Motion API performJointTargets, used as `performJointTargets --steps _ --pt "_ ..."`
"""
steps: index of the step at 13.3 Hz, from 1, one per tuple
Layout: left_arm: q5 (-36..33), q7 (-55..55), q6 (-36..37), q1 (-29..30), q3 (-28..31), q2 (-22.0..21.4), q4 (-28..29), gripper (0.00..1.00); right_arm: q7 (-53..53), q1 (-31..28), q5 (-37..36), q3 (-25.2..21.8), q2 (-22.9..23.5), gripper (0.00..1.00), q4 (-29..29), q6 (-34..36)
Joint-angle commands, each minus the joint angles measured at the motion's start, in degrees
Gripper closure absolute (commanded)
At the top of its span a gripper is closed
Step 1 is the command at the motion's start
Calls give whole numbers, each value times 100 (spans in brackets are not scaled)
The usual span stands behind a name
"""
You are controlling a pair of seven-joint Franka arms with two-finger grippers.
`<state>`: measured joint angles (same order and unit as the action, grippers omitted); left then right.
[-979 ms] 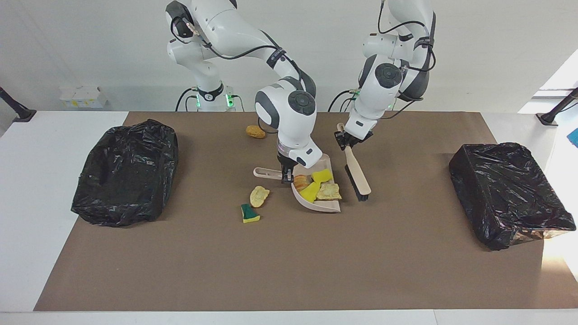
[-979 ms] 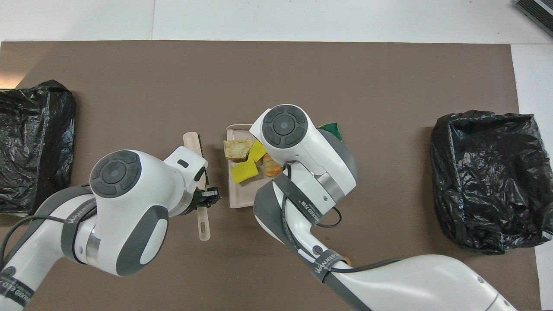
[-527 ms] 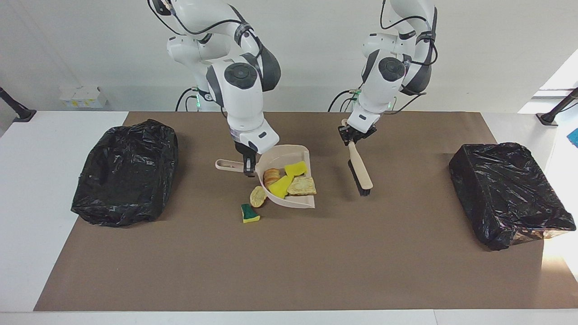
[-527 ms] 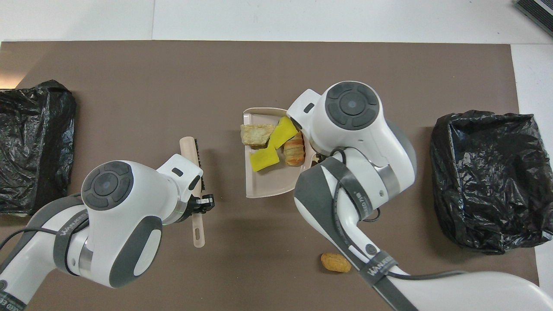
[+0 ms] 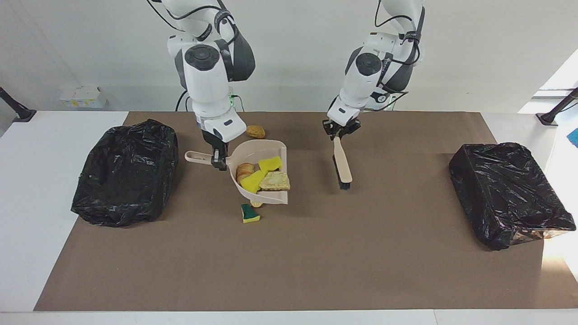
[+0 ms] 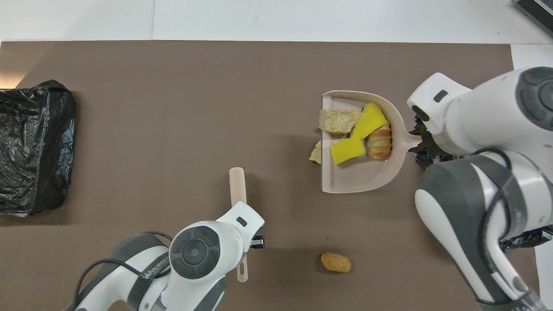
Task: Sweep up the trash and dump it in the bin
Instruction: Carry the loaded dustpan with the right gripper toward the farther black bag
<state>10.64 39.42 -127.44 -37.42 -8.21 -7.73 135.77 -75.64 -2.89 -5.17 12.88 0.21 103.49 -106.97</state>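
My right gripper [image 5: 220,162] [image 6: 425,149] is shut on the handle of the beige dustpan [image 5: 258,151] [image 6: 358,181] and holds it up over the mat. In the pan lie two yellow sponge pieces [image 5: 270,163] [image 6: 348,151] and two bread-like chunks [image 5: 274,180] [image 6: 339,121]. On the mat under its lip lie a tan chunk [image 5: 256,204] [image 6: 315,153] and a green-topped sponge [image 5: 249,213]. A golden-brown chunk [image 5: 255,132] [image 6: 335,262] lies nearer the robots. My left gripper [image 5: 339,132] is shut on the beige brush [image 5: 342,162] [image 6: 237,185], bristle end pointing away from the robots.
A bin lined with a black bag [image 5: 124,171] stands at the right arm's end of the brown mat [image 5: 316,253]. A second black-bagged bin [image 5: 510,194] [image 6: 34,147] stands at the left arm's end.
The right gripper has lifted the loaded dustpan and carried it toward the right arm's end. The left gripper has drawn the brush back toward the robots.
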Motion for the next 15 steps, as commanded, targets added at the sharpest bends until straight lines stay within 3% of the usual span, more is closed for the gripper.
performJointTargets --steps 1,6,7,8,9,13,15 --pt "-53 652 -342 -598 83 -97 361 100 -967 -771 586 31 -476 100 522 27" --pt "8 901 -851 -846 74 -97 844 100 -3112 -2565 615 5 -583 100 602 282" --pt "8 883 -974 -846 82 -105 932 94 -3350 -2794 562 -30 -627 100 628 256" --pt "8 849 -975 -811 83 -53 881 40 -3500 -2944 274 -31 -636 100 637 247" --pt "8 883 -915 -767 100 25 750 0 -3519 -3024 -85 -39 -645 100 637 239" --pt "-35 795 -177 -13 118 53 73 0 -3335 -3288 -1246 -39 -653 100 742 -411" --pt "-62 787 -149 496 135 26 -155 0 -2644 -3288 -1836 -48 -740 100 865 -360"
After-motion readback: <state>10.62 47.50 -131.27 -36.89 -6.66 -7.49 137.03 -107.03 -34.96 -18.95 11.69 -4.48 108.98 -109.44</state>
